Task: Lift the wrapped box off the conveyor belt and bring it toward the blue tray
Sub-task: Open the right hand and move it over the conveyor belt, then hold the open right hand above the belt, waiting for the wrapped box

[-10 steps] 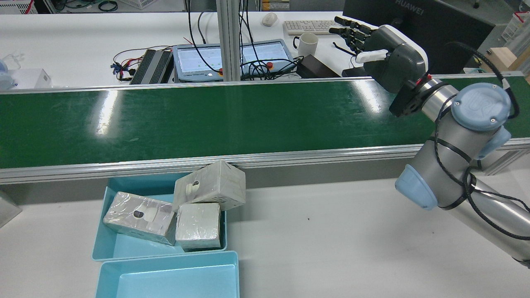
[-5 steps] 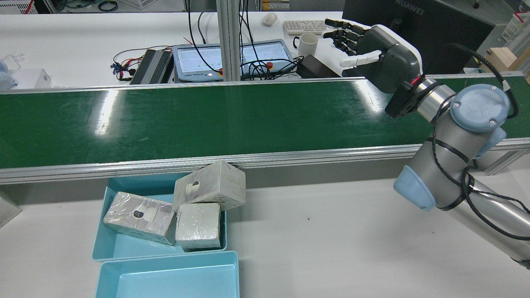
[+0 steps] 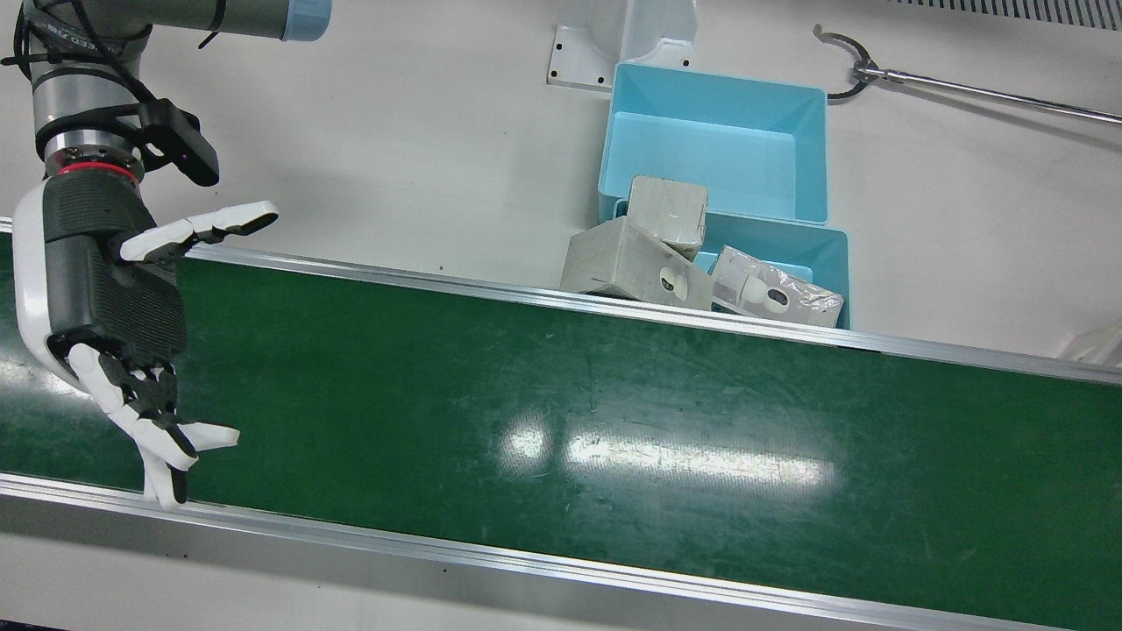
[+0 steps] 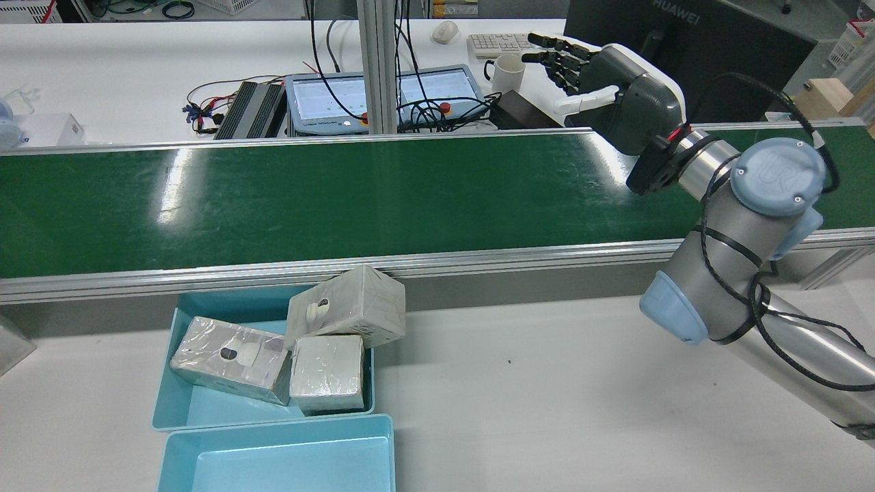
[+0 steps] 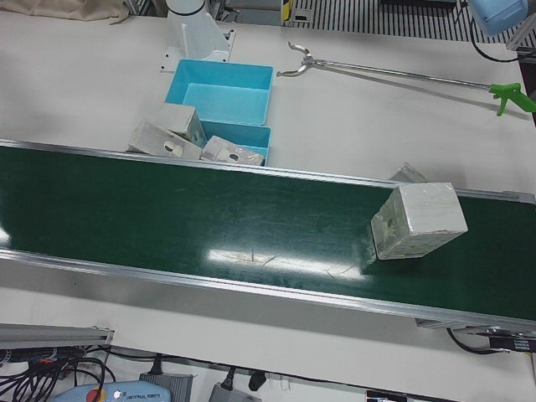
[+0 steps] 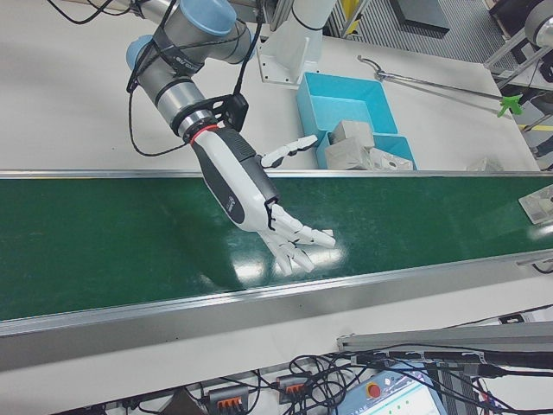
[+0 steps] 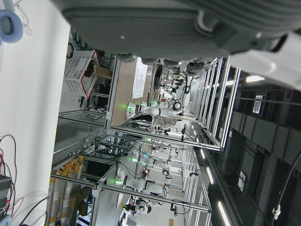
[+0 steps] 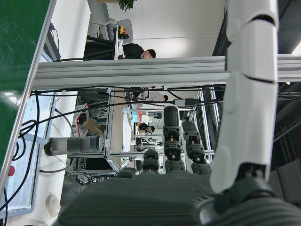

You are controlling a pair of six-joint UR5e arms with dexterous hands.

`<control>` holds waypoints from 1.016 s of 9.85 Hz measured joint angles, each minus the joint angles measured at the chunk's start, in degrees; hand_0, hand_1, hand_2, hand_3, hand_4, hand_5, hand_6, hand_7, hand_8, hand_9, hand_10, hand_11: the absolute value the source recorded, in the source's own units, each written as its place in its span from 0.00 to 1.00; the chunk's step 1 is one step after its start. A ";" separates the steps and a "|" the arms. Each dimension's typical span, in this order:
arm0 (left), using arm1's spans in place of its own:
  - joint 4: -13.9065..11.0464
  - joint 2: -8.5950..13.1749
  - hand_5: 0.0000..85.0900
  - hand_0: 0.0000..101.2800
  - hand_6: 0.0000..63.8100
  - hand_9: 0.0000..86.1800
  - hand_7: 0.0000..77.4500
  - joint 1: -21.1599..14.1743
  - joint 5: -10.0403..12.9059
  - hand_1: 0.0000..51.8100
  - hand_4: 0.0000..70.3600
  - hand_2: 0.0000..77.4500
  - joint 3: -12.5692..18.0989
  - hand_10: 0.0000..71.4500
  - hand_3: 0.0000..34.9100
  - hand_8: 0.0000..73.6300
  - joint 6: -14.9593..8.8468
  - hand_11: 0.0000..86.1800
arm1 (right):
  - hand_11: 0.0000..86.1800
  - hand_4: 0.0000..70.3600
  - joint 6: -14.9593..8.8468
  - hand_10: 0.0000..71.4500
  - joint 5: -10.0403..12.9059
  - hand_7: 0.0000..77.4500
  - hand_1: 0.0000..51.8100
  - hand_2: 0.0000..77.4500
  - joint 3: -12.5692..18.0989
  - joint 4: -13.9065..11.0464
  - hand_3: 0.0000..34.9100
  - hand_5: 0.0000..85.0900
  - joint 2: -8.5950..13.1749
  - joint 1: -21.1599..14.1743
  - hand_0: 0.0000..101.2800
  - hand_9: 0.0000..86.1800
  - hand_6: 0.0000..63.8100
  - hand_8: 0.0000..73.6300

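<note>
we see the right hand [image 3: 114,298] stretched out above the green conveyor belt [image 3: 561,412], its forearm reaching in from the table side and its palm turned sideways. its fingers [image 6: 298,242] are spread and extended toward the belt's far edge, with the thumb [image 3: 206,226] sticking out apart from them back over the near rail; it holds nothing. in the rear view the same hand [image 4: 608,89] hangs over the belt's right end, with the arm's grey and pale blue joints [image 4: 765,184] bent behind it.

the left hand [image 7: 188,28] shows only as a dark blurred underside in its own view, and we cannot tell how its fingers stand.

the wrapped box [image 5: 417,220] sits on the belt in the left-front view, toward that view's right end, well apart from the right hand. the blue tray [image 4: 205,403] lies on the white table just beside the belt's near rail and holds three other wrapped boxes [image 4: 301,342], one of them tilted up against the rail. a second blue tray [image 4: 280,458] lies touching it, on the side away from the belt.

as for writing, we read "huawei" on the dark monitor [image 4: 677,14] behind the belt, and a round "ur" mark on the arm's joint cap [image 4: 776,171]. a long reach-grabber [image 5: 402,75] lies on the table.
</note>
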 joint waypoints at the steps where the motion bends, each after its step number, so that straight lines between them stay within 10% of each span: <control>1: 0.00 0.00 0.01 0.00 0.01 0.00 0.01 0.00 0.00 0.00 0.00 0.01 0.00 0.00 0.00 0.01 0.00 0.01 | 0.01 0.24 -0.05 0.00 0.11 0.34 0.22 0.11 -0.49 -0.03 0.00 0.13 0.76 -0.24 0.47 0.09 0.19 0.07; 10: 0.00 0.00 0.01 0.00 0.01 0.00 0.01 0.00 0.00 0.00 0.00 0.01 0.00 0.00 0.00 0.01 0.00 0.01 | 0.01 0.27 -1.08 0.00 2.08 0.42 0.25 0.13 -4.05 -0.09 0.00 0.16 6.08 -4.66 0.47 0.09 0.21 0.06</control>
